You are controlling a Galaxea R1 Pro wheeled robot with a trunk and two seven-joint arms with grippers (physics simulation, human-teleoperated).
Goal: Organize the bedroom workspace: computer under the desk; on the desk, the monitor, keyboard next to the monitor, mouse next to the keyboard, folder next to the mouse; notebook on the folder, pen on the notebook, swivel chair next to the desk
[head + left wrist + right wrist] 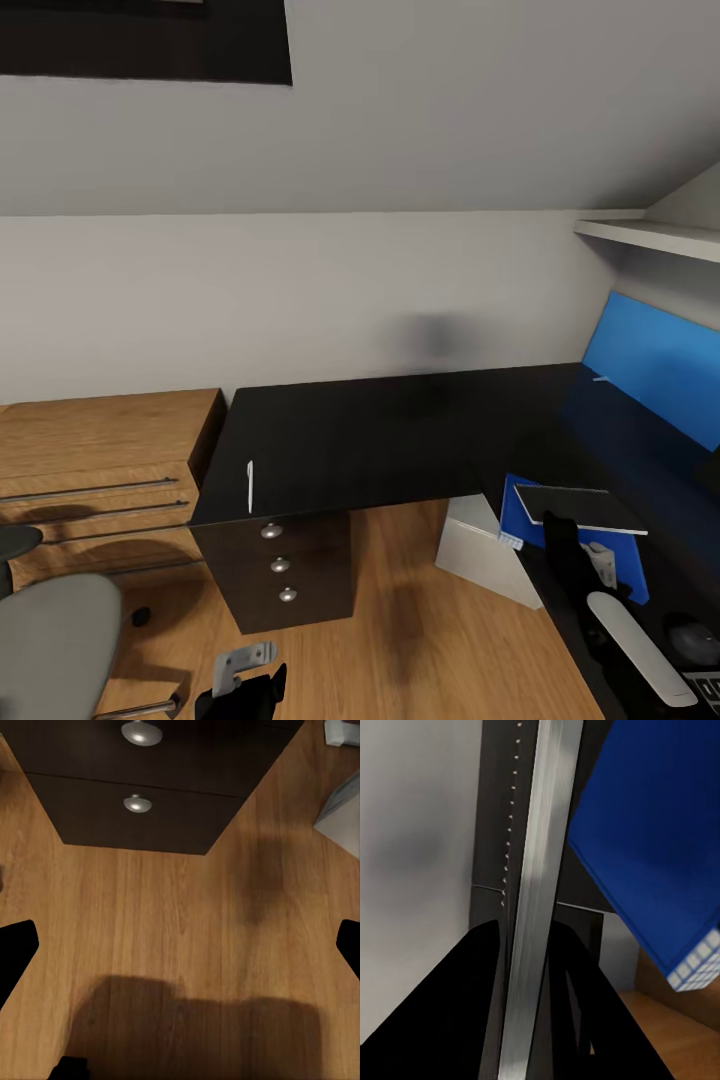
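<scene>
The thin dark grey notebook (580, 508) hangs just over the blue folder (518, 510) on the desk's (380, 440) right wing. My right gripper (560, 525) is shut on its near edge. In the right wrist view the notebook (534, 832) runs edge-on between the fingers (484, 967), with the folder (660, 847) beside it. The white pen (249, 486) lies at the desk's left front edge. My left gripper (240, 690) hangs open and empty over the floor (180, 945). The monitor (660, 370), mouse (690, 635) and keyboard (705, 690) are on the right wing. The computer (480, 550) stands under the desk. The swivel chair (50, 640) is at bottom left.
The dark drawer unit (285, 570) with silver knobs (137, 803) stands under the desk's left end. Low wooden shelving (100, 470) sits left of it against the wall. A white wall shelf (650, 235) juts out at upper right. Wooden floor (420, 640) lies between the chair and the computer.
</scene>
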